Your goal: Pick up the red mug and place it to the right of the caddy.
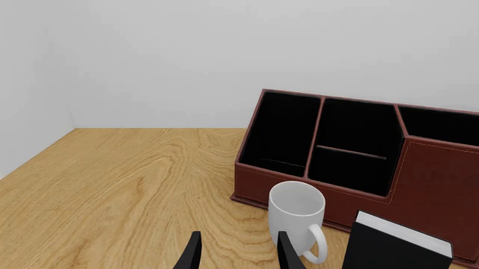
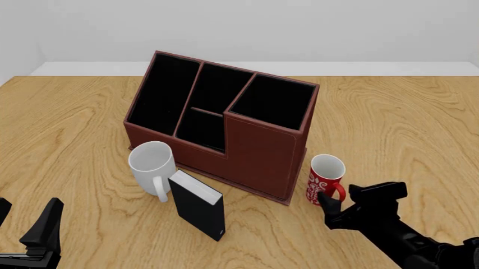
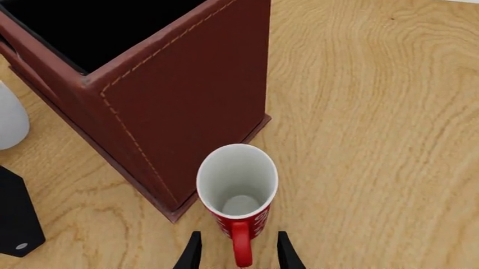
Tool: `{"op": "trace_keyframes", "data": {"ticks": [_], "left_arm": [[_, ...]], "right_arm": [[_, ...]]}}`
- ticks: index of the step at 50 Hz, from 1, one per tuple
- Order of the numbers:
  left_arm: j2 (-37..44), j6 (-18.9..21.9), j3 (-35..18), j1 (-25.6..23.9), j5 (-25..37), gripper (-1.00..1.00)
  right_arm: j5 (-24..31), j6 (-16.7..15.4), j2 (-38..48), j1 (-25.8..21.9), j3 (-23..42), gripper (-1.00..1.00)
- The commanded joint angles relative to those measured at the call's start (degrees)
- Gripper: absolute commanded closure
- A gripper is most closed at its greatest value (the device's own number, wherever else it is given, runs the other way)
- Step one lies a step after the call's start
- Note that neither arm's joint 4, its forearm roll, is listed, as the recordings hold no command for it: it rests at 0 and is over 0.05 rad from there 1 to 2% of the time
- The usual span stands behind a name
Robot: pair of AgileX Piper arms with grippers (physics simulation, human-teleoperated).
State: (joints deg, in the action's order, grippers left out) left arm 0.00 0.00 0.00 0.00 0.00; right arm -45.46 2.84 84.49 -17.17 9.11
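The red mug (image 2: 326, 178) with white swirls stands upright on the table just right of the caddy's (image 2: 224, 120) near right corner, its handle toward me. In the right wrist view the mug (image 3: 238, 185) is next to the caddy's wall (image 3: 187, 101). My right gripper (image 2: 338, 200) is open right in front of the mug; in its wrist view the gripper (image 3: 238, 253) has a finger on each side of the red handle, with gaps on both sides. My left gripper (image 2: 26, 219) is open and empty at the near left. In its wrist view the gripper (image 1: 238, 255) points toward the caddy (image 1: 359, 151).
A plain white mug (image 2: 152, 163) stands at the caddy's near left side, also in the left wrist view (image 1: 297, 216). A small black book-like box (image 2: 197, 204) stands upright beside it, also in the left wrist view (image 1: 396, 246). Bare wooden table (image 2: 404, 129) lies right of the caddy.
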Motion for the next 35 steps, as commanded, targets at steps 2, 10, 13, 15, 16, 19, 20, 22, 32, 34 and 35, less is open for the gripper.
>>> {"op": "trace_keyframes", "data": {"ticks": [2, 10, 13, 15, 16, 19, 20, 22, 32, 34, 35], "left_arm": [[0.0, 0.0, 0.0, 0.0, 0.0, -1.0], [0.0, 0.0, 0.0, 0.0, 0.0, -1.0], [0.0, 0.0, 0.0, 0.0, 0.0, -1.0], [0.0, 0.0, 0.0, 0.0, 0.0, -1.0], [0.0, 0.0, 0.0, 0.0, 0.0, -1.0], [0.0, 0.0, 0.0, 0.0, 0.0, -1.0], [0.0, 0.0, 0.0, 0.0, 0.0, -1.0], [0.0, 0.0, 0.0, 0.0, 0.0, -1.0], [0.0, 0.0, 0.0, 0.0, 0.0, -1.0], [0.0, 0.0, 0.0, 0.0, 0.0, -1.0], [0.0, 0.0, 0.0, 0.0, 0.0, -1.0]], "right_arm": [[0.3, 1.28, 0.11, -0.24, -0.33, -1.0], [1.17, 0.58, -1.47, 0.68, -0.9, -1.0], [2.18, 0.3, -2.92, 0.99, -1.25, -1.0], [2.66, 0.09, -3.78, 1.01, -1.55, -1.0], [2.6, 0.02, -4.01, 1.17, -1.77, -1.0], [4.51, -0.14, -7.07, 1.58, -2.49, -1.0], [5.2, -0.16, -8.14, 1.52, -2.72, -1.0], [7.07, -0.45, -11.09, 1.19, -3.39, -1.0], [14.85, -0.57, -23.45, 0.26, -6.37, -1.0], [18.2, -0.52, -27.81, -0.14, -6.99, -1.0], [19.16, -0.6, -29.18, -0.31, -7.29, -1.0]]}}
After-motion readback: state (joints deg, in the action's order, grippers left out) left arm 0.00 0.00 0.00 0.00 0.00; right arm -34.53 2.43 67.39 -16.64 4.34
